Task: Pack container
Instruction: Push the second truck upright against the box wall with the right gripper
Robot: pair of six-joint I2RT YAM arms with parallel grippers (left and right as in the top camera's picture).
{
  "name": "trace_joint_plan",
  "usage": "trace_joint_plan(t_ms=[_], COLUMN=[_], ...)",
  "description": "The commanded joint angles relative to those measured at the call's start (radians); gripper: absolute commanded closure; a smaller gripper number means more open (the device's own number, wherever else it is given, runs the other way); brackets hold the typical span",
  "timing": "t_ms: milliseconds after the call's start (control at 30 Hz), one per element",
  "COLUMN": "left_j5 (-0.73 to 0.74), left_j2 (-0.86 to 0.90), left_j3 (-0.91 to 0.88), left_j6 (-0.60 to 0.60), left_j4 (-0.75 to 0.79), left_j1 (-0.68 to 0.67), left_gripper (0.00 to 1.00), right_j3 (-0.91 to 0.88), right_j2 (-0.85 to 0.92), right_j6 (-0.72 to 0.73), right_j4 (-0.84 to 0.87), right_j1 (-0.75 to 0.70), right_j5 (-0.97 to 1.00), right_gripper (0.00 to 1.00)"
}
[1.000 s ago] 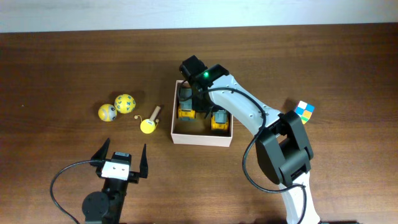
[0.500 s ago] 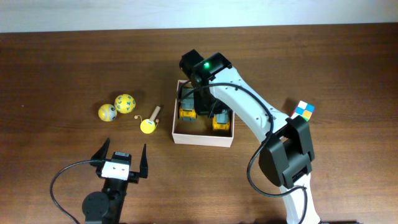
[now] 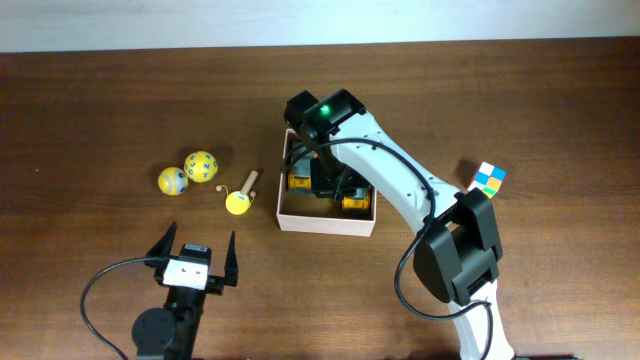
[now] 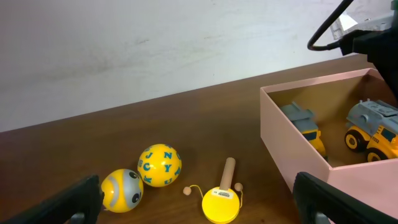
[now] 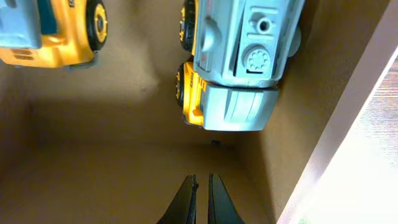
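Note:
The container (image 3: 326,222) is a square white cardboard box with a tan inside, at the table's middle. Two yellow-and-grey toy trucks lie in it (image 3: 298,181) (image 3: 352,203). My right gripper (image 5: 201,186) is inside the box, shut and empty, well above the bare floor (image 5: 112,155) near a truck (image 5: 242,62); the second truck (image 5: 50,31) is at the top left. In the overhead view the arm (image 3: 330,110) hides it. My left gripper (image 3: 192,250) is open and empty, near the front edge, left of the box.
Two yellow balls (image 3: 172,181) (image 3: 201,166) and a yellow rattle drum on a wooden stick (image 3: 238,202) lie left of the box. A colour cube (image 3: 488,178) sits to its right. The left wrist view shows the balls (image 4: 122,190) (image 4: 159,165), drum (image 4: 221,202) and box wall (image 4: 292,149).
My right wrist has shifted a little over the box and now covers more of the right truck. The left arm and the loose toys have not moved.

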Motion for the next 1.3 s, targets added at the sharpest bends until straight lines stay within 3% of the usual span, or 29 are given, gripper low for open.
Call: trace_joint_plan(t_ms=[0,667,1267], left_j5=[-0.004,-0.004,-0.004], left_j2=[-0.006,-0.006,-0.006], left_j3=[-0.008,-0.008,-0.008], left_j6=[0.013,0.013,0.013], left_j4=[0.002,0.002,0.002], left_j1=[0.003,0.003,0.003], left_gripper=[0.01,0.01,0.01], right_j3=[-0.034,-0.203,-0.208], right_j2=[-0.039,-0.039,-0.039], right_j6=[0.013,0.008,-0.044], right_j4=[0.002,0.123,0.212], right_j1=[0.003,0.003,0.002], right_j5=[0.024,0.021,0.145], right_gripper=[0.96,0.96,0.96])
